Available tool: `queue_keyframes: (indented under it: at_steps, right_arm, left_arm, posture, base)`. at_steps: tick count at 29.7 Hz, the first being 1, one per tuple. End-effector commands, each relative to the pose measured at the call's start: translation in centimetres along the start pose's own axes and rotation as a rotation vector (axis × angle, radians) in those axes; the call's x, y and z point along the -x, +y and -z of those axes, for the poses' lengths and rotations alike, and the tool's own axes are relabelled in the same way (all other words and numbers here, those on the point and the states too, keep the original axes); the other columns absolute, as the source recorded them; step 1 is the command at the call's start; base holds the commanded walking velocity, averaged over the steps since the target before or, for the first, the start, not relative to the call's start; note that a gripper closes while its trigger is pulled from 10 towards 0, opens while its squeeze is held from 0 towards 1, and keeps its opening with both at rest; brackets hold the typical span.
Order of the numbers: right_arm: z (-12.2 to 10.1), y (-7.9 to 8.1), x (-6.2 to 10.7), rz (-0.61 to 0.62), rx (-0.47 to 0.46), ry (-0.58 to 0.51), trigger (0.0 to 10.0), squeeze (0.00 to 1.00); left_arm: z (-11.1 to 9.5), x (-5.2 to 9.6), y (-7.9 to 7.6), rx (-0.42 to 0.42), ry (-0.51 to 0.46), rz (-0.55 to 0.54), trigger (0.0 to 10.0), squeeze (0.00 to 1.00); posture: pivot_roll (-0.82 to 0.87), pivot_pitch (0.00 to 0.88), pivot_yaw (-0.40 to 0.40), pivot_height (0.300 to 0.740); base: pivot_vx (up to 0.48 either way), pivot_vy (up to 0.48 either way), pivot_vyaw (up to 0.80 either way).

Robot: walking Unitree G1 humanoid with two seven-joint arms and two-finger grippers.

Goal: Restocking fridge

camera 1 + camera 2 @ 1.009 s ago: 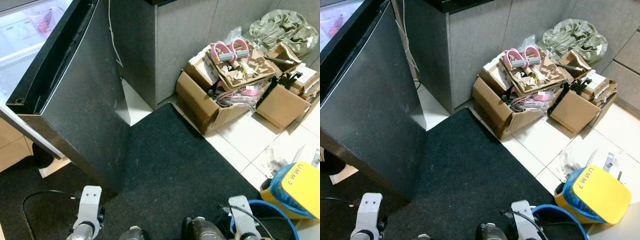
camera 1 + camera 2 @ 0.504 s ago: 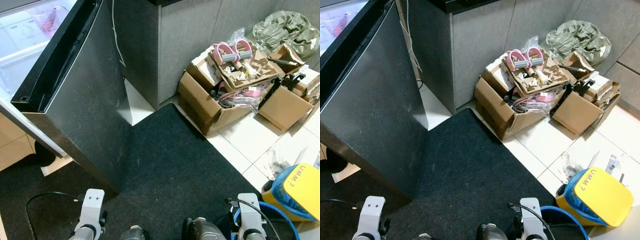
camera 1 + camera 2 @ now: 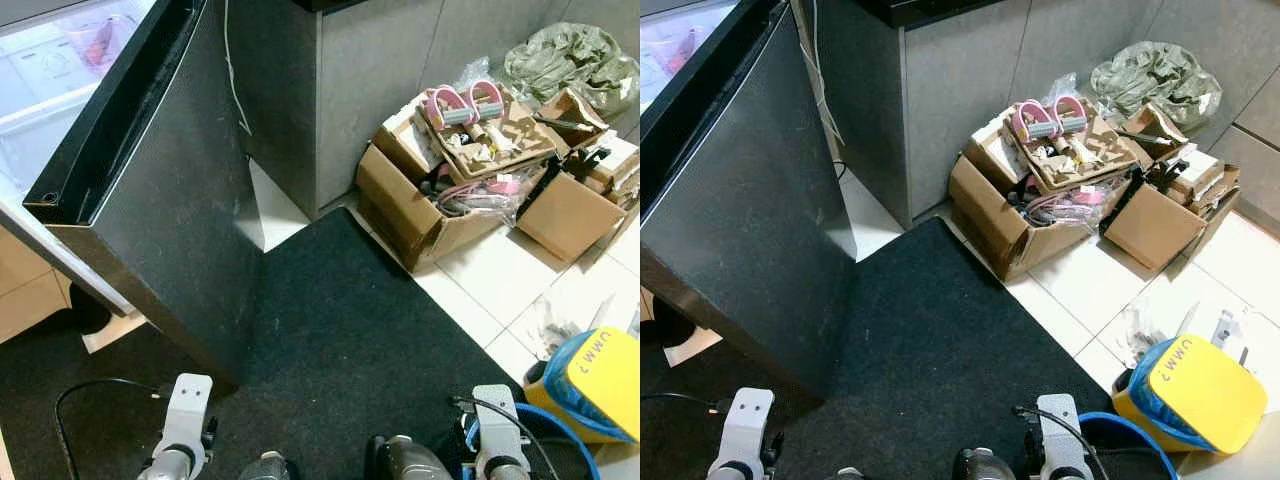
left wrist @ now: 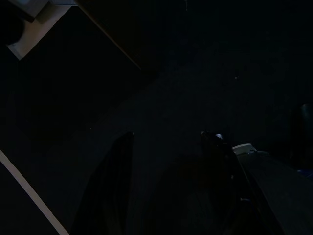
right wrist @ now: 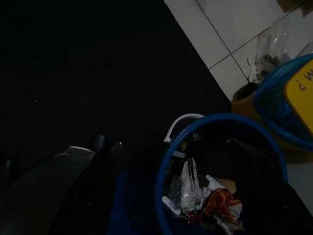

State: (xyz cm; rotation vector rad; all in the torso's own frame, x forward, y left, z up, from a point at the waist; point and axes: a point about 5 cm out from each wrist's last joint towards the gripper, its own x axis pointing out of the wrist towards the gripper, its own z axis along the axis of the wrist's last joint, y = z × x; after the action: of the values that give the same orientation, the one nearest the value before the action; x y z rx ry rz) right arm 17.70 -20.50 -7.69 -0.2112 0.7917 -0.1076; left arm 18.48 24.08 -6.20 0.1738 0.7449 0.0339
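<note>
The fridge stands at my left with its black door swung open. Its lit white interior holds a pink-tinted container on a shelf. Both silver arms hang low over the black mat, the left arm and the right arm. In the dark left wrist view my left gripper is open over the mat, holding nothing. My right gripper is open above a blue bucket that holds a clear bag and a reddish packet.
Open cardboard boxes full of clutter stand by the grey cabinet, with a green bag behind. A yellow bin lined in blue sits on the white tiles at right. A black cable runs to my left arm above the mat at left.
The whole picture has shifted slightly, so the camera moved a little. Both arms hang as before and nothing was taken hold of.
</note>
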Motion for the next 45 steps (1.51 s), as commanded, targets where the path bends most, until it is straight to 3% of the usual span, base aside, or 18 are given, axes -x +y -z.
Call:
queue_keyframes:
  at_steps: [1, 29, 45]
  right_arm:
    - [0.84, -0.12, 0.26, 0.005, -0.009, 0.025, 10.0, 0.00]
    - [0.83, 0.13, 0.34, -0.008, 0.033, 0.005, 10.0, 0.00]
    - [0.69, 0.37, 0.30, -0.019, 0.036, 0.000, 10.0, 0.00]
  left_arm:
    - [1.28, 0.37, -0.52, -0.002, 0.048, 0.014, 10.0, 0.00]
    - [1.22, 0.29, -0.46, -0.001, 0.051, 0.017, 10.0, 0.00]
    - [1.47, 0.36, -0.43, -0.011, 0.060, 0.021, 10.0, 0.00]
  posture:
    - [-0.07, 0.178, -0.010, 0.727]
    - [-0.07, 0.169, -0.009, 0.727]
    - [-0.07, 0.174, -0.009, 0.727]
  base:
    - [0.000, 0.000, 0.00]
    - [0.000, 0.000, 0.00]
    - [0.440, 0.000, 0.00]
